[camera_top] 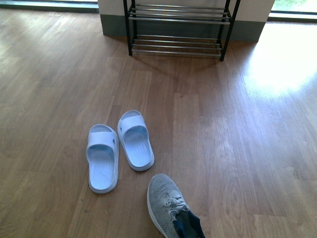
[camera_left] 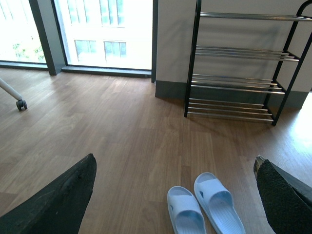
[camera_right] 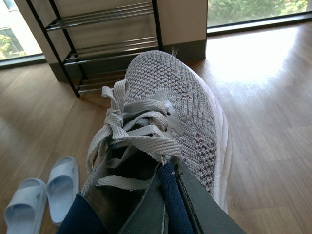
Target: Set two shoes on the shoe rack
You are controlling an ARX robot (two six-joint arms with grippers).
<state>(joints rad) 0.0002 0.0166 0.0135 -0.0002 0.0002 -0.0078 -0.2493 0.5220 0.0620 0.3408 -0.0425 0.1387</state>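
right gripper (camera_right: 169,171) is clamped on the navy collar of the grey sneaker (camera_top: 166,197), nearest the robot. left gripper (camera_left: 174,162) gapes wide. two pale blue slippers (camera_top: 135,141) lie side by side on the floor (camera_top: 237,148) beyond. the shoe rack (camera_top: 178,20) stands farthest, against the wall (camera_top: 111,15).

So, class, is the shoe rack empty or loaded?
Empty: the shoe rack shows only bare tiers; the slippers lie on the floor, the grey sneaker in the right gripper.

All three views face the distant shoe rack (camera_top: 177,20).
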